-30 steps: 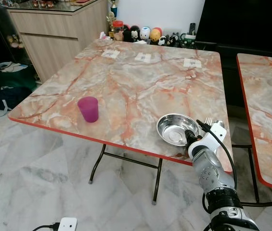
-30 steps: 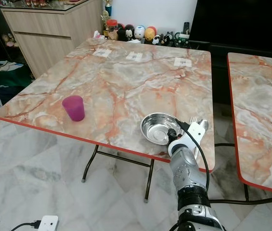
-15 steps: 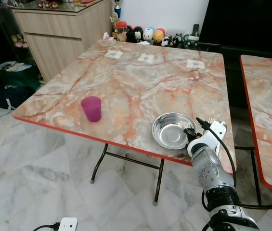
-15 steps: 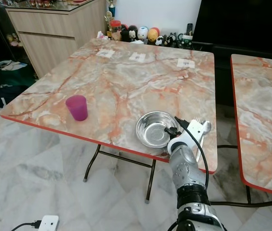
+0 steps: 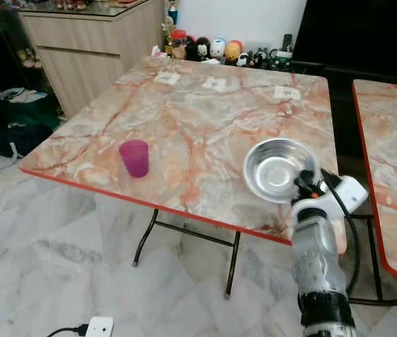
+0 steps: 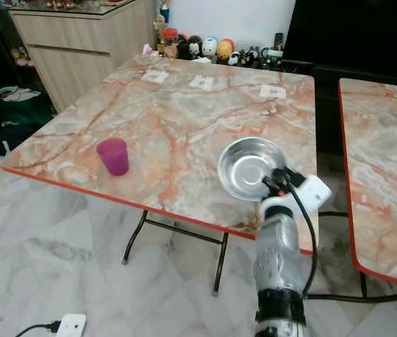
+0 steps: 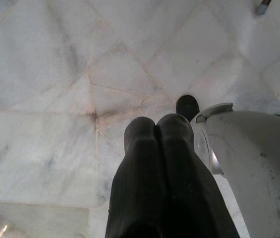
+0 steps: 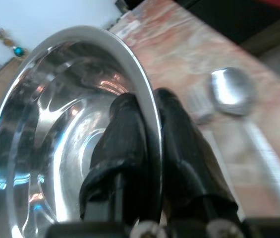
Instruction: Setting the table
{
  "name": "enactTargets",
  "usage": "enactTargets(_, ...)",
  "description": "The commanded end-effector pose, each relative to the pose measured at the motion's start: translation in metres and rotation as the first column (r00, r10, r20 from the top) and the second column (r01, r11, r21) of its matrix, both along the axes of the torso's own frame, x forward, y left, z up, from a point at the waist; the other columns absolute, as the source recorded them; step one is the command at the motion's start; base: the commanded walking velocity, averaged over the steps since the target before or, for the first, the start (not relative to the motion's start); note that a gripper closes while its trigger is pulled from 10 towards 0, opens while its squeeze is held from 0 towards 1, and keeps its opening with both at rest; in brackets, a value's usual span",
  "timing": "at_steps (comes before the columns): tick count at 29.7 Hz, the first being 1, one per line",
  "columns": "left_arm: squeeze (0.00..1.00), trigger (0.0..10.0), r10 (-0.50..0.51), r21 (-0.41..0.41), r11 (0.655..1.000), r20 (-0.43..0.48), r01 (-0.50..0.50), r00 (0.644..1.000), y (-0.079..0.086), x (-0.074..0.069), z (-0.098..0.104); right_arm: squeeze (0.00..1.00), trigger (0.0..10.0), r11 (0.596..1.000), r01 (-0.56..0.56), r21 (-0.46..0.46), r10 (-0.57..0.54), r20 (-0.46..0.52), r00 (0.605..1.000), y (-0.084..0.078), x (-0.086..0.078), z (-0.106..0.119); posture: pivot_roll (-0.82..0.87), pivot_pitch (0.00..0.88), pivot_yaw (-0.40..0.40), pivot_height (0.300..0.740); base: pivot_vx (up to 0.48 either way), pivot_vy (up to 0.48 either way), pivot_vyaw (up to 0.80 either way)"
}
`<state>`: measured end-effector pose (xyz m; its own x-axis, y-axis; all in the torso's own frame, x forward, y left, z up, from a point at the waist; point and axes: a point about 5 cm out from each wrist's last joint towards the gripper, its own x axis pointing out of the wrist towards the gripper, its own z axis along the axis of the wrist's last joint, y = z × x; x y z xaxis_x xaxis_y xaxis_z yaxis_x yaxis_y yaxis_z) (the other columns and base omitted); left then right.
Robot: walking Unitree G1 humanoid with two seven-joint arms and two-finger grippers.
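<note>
Observations, left to right.

Left pincer (image 7: pixel 159 134): arm hung idle, fingers pressed together, pointing down at the pale marble floor (image 7: pixel 45 89). Nothing in it.

Purple cup (image 5: pixel 135 157): stood upright on the marble-pattern worktop (image 5: pixel 205 119), near the robot-side red edge and toward the left. Well apart from everything else being handled.

Three small paper cards (image 5: pixel 214 83) lay in a row near the far edge of the worktop. A line of small figurines (image 5: pixel 216 49) stood behind that edge, beside a wooden cabinet (image 5: pixel 86 49).

Steel bowl (image 5: pixel 277 169): lifted clear of the worktop and tilted, its hollow facing the head camera. It was over the right near part of the worktop.

Right pincer (image 8: pixel 147 134): pinched the bowl's rim, one finger inside the bowl and one outside, as the right wrist view showed.

Spoon (image 8: pixel 234 96): lay on the worktop beyond the bowl in the right wrist view, with what looked like a fork (image 8: pixel 199 106) beside it; blurred, so uncertain.

A second worktop (image 5: pixel 395 161) of the same pattern stood to the right, apart.

Progress, as judged: early to middle. Cup and cutlery were on the worktop, but far apart from each other. The bowl was in transit and not yet set down. Remaining: placing the bowl and gathering cup and cutlery around it.
</note>
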<state>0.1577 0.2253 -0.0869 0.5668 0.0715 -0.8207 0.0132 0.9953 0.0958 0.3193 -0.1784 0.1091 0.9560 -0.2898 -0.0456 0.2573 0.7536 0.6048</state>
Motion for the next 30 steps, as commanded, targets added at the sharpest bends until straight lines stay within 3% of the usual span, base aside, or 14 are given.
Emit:
enactTargets(1, 0.00, 10.0, -0.018, 0.012, 1.000, -0.020, 0.018, 1.000, 0.001, -0.004, -0.002, 0.00, 10.0, 0.998, 0.061, -0.028, -0.059, 0.073, 0.996, -0.007, -0.009, 0.016, 0.10, 0.000, -0.001, 0.740, 0.000, -0.349, 0.00)
enactTargets(7, 0.00, 10.0, -0.022, 0.015, 1.000, -0.022, 0.022, 1.000, 0.001, -0.004, -0.002, 0.00, 10.0, 0.997, 0.070, -0.042, -0.065, 0.119, 0.991, -0.009, -0.018, 0.025, 0.09, 0.000, -0.002, 0.740, 0.000, -0.347, -0.65)
enactTargets(10, 0.00, 10.0, -0.023, 0.019, 1.000, -0.021, 0.024, 0.999, 0.001, -0.004, -0.002, 0.00, 10.0, 0.992, 0.088, -0.086, -0.077, 0.124, 0.989, -0.012, -0.019, 0.027, 0.10, 0.000, -0.005, 0.740, 0.000, -0.381, 0.00)
enactTargets(22, 0.00, 10.0, -0.030, 0.029, 0.999, -0.024, 0.031, 0.999, 0.002, -0.003, -0.001, 0.00, 10.0, 0.993, 0.085, -0.088, -0.075, 0.111, 0.991, -0.009, -0.016, 0.030, 0.09, 0.000, -0.003, 0.740, 0.000, -0.422, 0.00)
enactTargets(30, 0.00, 10.0, -0.044, 0.037, 0.998, -0.031, 0.045, 0.999, 0.003, -0.004, -0.001, 0.00, 10.0, 0.986, 0.134, -0.098, -0.125, 0.092, 0.988, -0.023, -0.018, 0.030, 0.07, 0.000, 0.009, 0.740, 0.000, -0.420, -0.31)
